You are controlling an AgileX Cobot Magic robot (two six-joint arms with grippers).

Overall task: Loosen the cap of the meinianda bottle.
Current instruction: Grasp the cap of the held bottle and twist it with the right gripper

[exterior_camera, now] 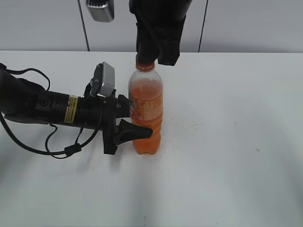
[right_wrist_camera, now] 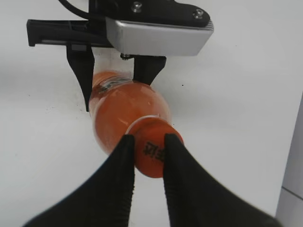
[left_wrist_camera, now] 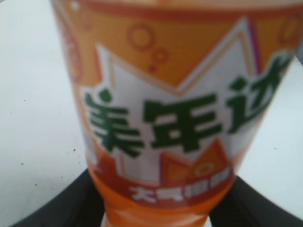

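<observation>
- Exterior view: standing upright on the white table (exterior_camera: 227, 142), the meinianda bottle (exterior_camera: 146, 111), filled with orange drink, label wrapping its middle.
- Reaching in from the left of the bottle, lying low over the table: the left gripper (exterior_camera: 135, 120), closing on the bottle's lower body, one black finger (exterior_camera: 135, 132) pressing the near side just under the label, the other passing behind.
- Coming down from above the bottle: the right gripper (exterior_camera: 150, 60), covering the top so that only the orange neck ring is showing beneath it here.
- Trailing from the left arm, left of the bottle: a black cable (exterior_camera: 57, 151) looping on the table.
- Left wrist view: filling the frame, the bottle (left_wrist_camera: 175, 118), blurred, green characters on its orange-and-white label; dark gripper parts flanking its base at the lower corners, touching or nearly so.
- Right wrist view: looking down on the bottle (right_wrist_camera: 123, 113), the cap (right_wrist_camera: 151, 156) sitting between the two black fingertips (right_wrist_camera: 124, 151) of the right gripper (right_wrist_camera: 149, 150), squeezed from both sides, a small dark mark showing on its top.
- Beyond the cap in the same view: the left gripper (right_wrist_camera: 116, 78) clamping the bottle's body from both sides.
</observation>
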